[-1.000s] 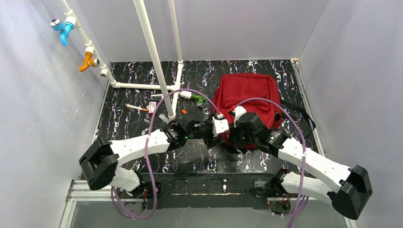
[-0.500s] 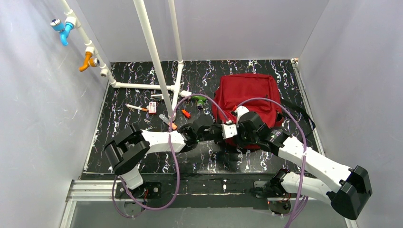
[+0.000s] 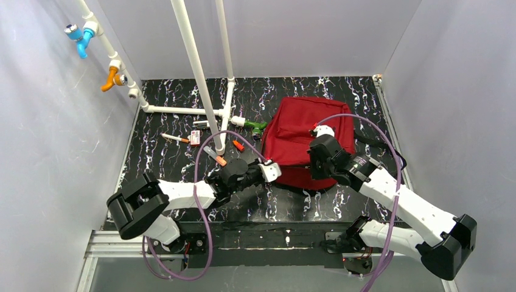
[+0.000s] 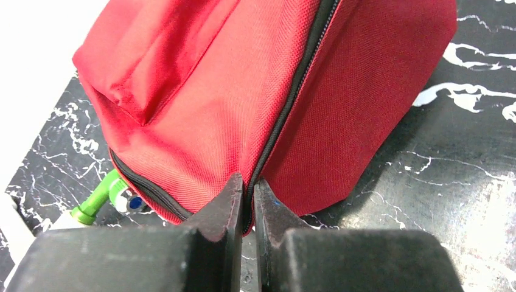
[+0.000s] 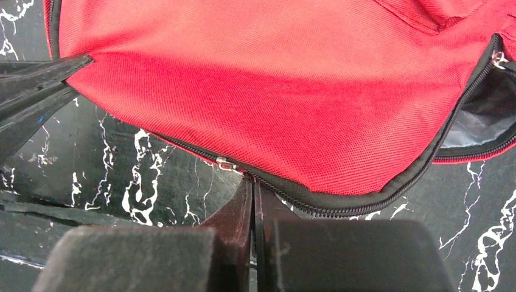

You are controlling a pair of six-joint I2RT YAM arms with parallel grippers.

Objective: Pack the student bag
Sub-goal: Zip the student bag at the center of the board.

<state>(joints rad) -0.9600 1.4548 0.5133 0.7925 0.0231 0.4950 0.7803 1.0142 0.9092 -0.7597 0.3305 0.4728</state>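
Packing looks barely begun: the large soft dark-red fabric student bag (image 3: 298, 137) lies flat on the black white-veined worktop (image 3: 170, 164), right of the white plastic pipe frame (image 3: 198, 67). Small items lie outside the bag, off its left side, among them a short orange pen (image 3: 238, 146) a little nearer than the green tap on the pipe frame. Nothing can be seen going in, so the loading seems to be left to do. One zipper is partly undone, showing grey lining (image 5: 481, 115) through the gap. The left end effector (image 4: 246, 185) meets the bag's near-left corner, its jaws pinched almost together on the black zipper trim that runs straight into the slit between them. The right end effector (image 5: 254, 188) sits at the bag's near edge, jaws pressed together against the zipper line just beside a small metal zipper pull (image 5: 226, 163); whether any cloth is caught between them cannot be told.
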